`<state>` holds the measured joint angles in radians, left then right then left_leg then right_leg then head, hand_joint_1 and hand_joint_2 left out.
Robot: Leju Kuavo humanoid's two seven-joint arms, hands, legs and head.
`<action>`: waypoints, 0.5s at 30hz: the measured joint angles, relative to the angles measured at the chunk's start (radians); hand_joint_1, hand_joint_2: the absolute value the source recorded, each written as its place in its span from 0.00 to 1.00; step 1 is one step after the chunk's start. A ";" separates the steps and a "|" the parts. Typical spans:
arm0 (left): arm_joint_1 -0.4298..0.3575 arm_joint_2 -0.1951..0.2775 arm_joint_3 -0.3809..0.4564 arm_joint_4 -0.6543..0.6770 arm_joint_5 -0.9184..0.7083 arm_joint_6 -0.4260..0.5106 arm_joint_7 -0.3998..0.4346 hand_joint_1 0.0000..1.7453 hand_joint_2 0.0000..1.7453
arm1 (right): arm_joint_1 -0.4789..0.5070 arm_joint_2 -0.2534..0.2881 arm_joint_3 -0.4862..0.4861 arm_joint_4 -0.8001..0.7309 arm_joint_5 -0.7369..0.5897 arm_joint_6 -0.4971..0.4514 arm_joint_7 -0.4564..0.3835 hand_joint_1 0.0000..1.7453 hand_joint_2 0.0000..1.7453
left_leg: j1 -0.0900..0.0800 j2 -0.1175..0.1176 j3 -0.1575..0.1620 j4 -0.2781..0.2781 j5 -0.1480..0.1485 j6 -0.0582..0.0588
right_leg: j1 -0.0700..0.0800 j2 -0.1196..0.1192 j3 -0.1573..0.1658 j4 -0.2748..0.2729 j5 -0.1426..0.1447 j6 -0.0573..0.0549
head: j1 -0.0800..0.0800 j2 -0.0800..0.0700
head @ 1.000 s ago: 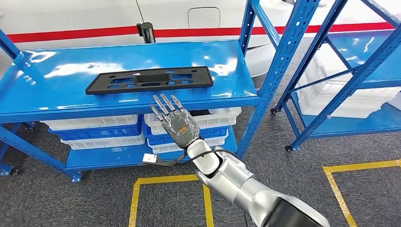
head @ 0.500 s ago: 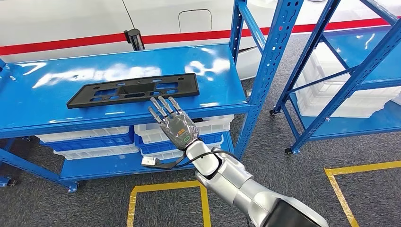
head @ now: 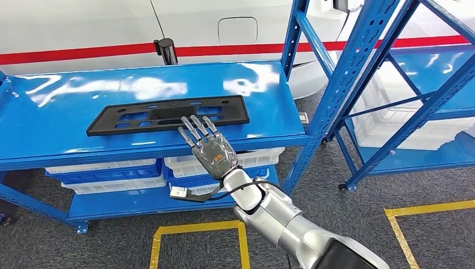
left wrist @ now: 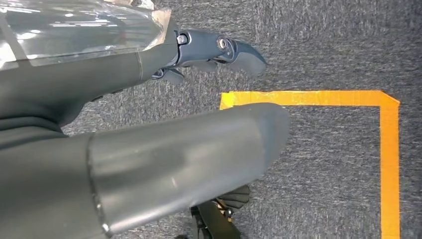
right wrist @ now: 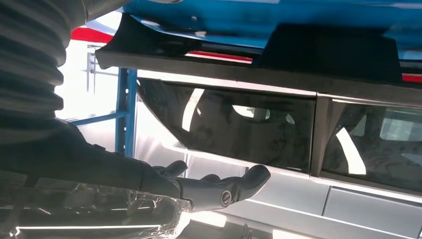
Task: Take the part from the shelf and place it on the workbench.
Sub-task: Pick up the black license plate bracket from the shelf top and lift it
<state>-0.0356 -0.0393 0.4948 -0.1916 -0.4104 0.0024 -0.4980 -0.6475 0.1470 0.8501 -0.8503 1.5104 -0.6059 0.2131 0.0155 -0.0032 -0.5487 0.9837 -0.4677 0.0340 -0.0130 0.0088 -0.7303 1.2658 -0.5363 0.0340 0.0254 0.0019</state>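
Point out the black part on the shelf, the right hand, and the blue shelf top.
black part (head: 140, 116): head view, on its flat middle bar.
right hand (head: 210, 148): head view, on the back of the hand, fingers spread.
blue shelf top (head: 67, 95): head view, on a bare patch behind the part.

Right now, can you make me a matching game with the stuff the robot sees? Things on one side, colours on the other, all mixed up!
Things:
1. part on the shelf
2. shelf top
3. floor tape
4. stripe on the car

Colours:
A. yellow
B. red
C. black
D. blue

Pairs: 1-C, 2-D, 3-A, 4-B
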 joint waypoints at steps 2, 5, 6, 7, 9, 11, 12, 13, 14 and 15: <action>0.001 -0.001 0.000 0.000 -0.004 -0.001 -0.001 0.00 0.00 | 0.001 -0.001 -0.001 0.000 0.000 0.000 -0.002 0.00 1.00 | 0.000 -0.002 0.019 0.001 -0.016 -0.009 | -0.006 -0.005 0.051 -0.136 0.074 0.019 | 0.001 0.000; 0.000 -0.001 0.000 0.000 -0.008 -0.002 -0.002 0.00 0.00 | 0.001 -0.001 -0.002 0.000 0.000 0.000 -0.003 0.00 1.00 | -0.003 -0.003 0.034 0.004 -0.039 -0.028 | -0.006 -0.010 0.105 -0.251 0.117 0.006 | -0.001 0.000; -0.001 -0.001 0.000 0.000 -0.008 -0.002 -0.002 0.00 0.00 | 0.000 -0.001 -0.002 0.000 0.000 0.000 -0.003 0.00 1.00 | -0.002 -0.002 0.037 0.002 -0.043 -0.034 | -0.004 -0.009 0.107 -0.252 0.114 -0.005 | -0.002 0.000; -0.001 -0.001 0.000 0.000 -0.008 -0.002 -0.002 0.00 0.00 | 0.000 0.000 -0.002 -0.001 0.000 0.000 -0.004 0.00 1.00 | 0.002 -0.001 0.039 0.001 -0.046 -0.040 | -0.006 -0.007 0.110 -0.254 0.113 -0.014 | -0.002 0.000; -0.003 -0.002 0.000 -0.001 -0.009 -0.002 -0.003 0.00 0.00 | -0.001 0.001 -0.003 -0.002 0.000 0.000 -0.004 0.00 1.00 | 0.007 0.000 0.027 0.031 -0.064 -0.052 | -0.009 -0.005 0.120 -0.259 0.108 -0.030 | -0.003 0.000; -0.003 -0.002 0.000 -0.001 -0.010 -0.002 -0.004 0.00 0.00 | -0.002 0.003 -0.003 -0.003 0.000 -0.001 -0.004 0.00 1.00 | 0.009 0.001 -0.033 0.139 -0.108 -0.060 | -0.010 -0.004 0.131 -0.262 0.100 -0.043 | -0.005 0.000; -0.002 -0.001 0.000 -0.001 -0.010 -0.002 -0.004 0.00 0.00 | -0.001 0.003 -0.002 -0.003 0.000 0.000 -0.005 0.00 1.00 | 0.009 0.001 -0.076 0.209 -0.130 -0.063 | -0.009 -0.004 0.135 -0.262 0.095 -0.048 | -0.005 0.000; -0.001 -0.001 0.000 -0.001 -0.010 -0.001 -0.004 0.00 0.00 | 0.001 0.004 -0.002 -0.003 0.000 0.000 -0.005 0.00 1.00 | 0.009 0.001 -0.117 0.264 -0.140 -0.065 | -0.007 -0.004 0.140 -0.261 0.090 -0.051 | -0.005 0.000; 0.001 0.000 0.000 -0.001 -0.010 -0.001 -0.004 0.00 0.00 | 0.002 0.004 -0.002 -0.003 0.000 0.000 -0.006 0.00 1.00 | 0.009 0.001 -0.146 0.293 -0.134 -0.066 | -0.006 -0.003 0.146 -0.261 0.085 -0.053 | -0.005 0.000; 0.001 0.000 0.000 -0.001 -0.010 -0.001 -0.004 0.00 0.00 | 0.003 0.004 -0.002 -0.003 0.000 0.000 -0.006 0.00 1.00 | 0.010 0.001 -0.154 0.280 -0.105 -0.065 | -0.005 -0.002 0.153 -0.261 0.079 -0.052 | -0.005 0.000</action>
<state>-0.0345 -0.0397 0.4945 -0.1924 -0.4204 0.0014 -0.5024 -0.6442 0.1505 0.8480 -0.8530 1.5103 -0.6063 0.2068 0.0251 -0.0025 -0.7024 1.2638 -0.5729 -0.0310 -0.0181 0.0067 -0.5769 1.0045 -0.4573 -0.0179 0.0202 0.0019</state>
